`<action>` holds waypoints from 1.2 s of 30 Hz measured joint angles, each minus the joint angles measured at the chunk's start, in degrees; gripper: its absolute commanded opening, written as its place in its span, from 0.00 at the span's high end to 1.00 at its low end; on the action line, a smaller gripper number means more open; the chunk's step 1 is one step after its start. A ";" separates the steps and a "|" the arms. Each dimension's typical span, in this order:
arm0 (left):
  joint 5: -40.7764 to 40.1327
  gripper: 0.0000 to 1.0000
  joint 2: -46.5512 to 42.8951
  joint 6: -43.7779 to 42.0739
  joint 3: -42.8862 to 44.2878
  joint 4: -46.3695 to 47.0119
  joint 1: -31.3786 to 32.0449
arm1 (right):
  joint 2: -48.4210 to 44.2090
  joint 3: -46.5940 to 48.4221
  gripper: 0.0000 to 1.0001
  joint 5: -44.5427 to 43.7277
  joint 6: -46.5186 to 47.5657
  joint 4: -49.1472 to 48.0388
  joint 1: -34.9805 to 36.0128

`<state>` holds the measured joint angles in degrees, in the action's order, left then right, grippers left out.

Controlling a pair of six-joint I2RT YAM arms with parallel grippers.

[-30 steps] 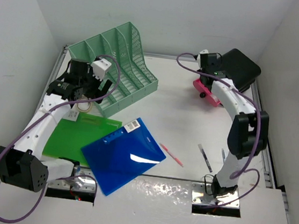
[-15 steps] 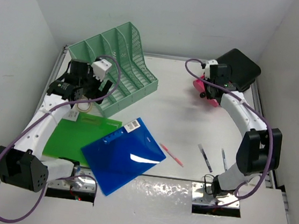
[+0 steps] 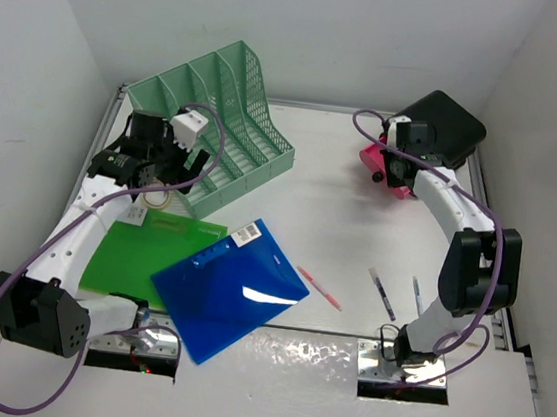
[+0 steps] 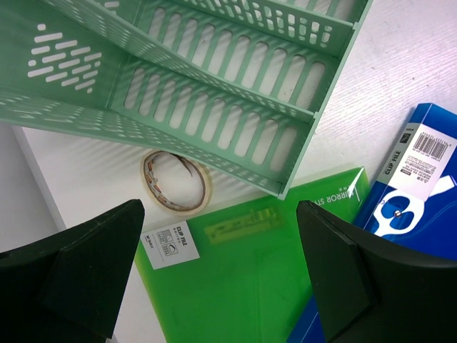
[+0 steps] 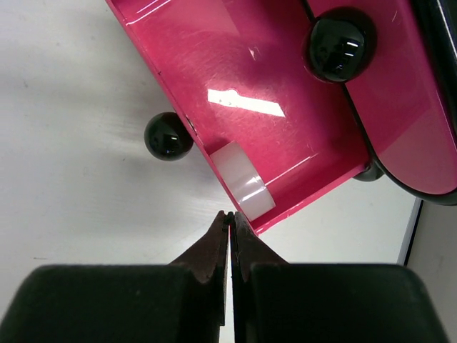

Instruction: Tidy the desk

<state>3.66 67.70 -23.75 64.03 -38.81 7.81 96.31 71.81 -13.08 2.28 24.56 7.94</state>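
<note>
Left gripper [image 4: 218, 214] was spread wide open with nothing in it, hovering over the tape roll [image 4: 177, 182] and green folder [image 4: 243, 286] by the mint file rack [image 4: 214, 93]. Right gripper [image 5: 230, 218] was pinched shut on nothing at the edge of the open pink drawer [image 5: 235, 86], just beside a white block [image 5: 243, 182] inside. The desk [image 3: 329, 204] lay under all of it.

The drawer [image 5: 235, 93] is glossy plastic, the desk [image 5: 71, 107] matt, the blue folder [image 3: 229, 285] shiny.

High above desk [image 3: 347, 226], looking down; wrist cameras close, downward
</note>
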 measured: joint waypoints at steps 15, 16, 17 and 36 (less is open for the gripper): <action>0.00 0.13 0.00 0.00 0.00 0.02 0.00 | 1.55 0.00 1.00 -0.48 -0.81 -0.07 -1.25; 0.00 0.13 0.00 0.00 0.00 0.00 0.00 | 1.68 0.00 1.00 -0.66 -0.81 -0.07 -1.40; -0.02 0.13 0.00 0.00 0.00 0.02 0.00 | 1.79 0.00 1.00 -0.81 -0.81 -0.07 -1.46; -0.63 0.13 0.00 -0.20 0.00 0.00 0.00 | 9.66 7.67 1.00 -3.15 0.74 -2.34 -2.69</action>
<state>3.03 67.70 -23.94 64.03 -38.81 7.81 105.97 79.48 -16.23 3.03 22.22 5.26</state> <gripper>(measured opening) 0.872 0.002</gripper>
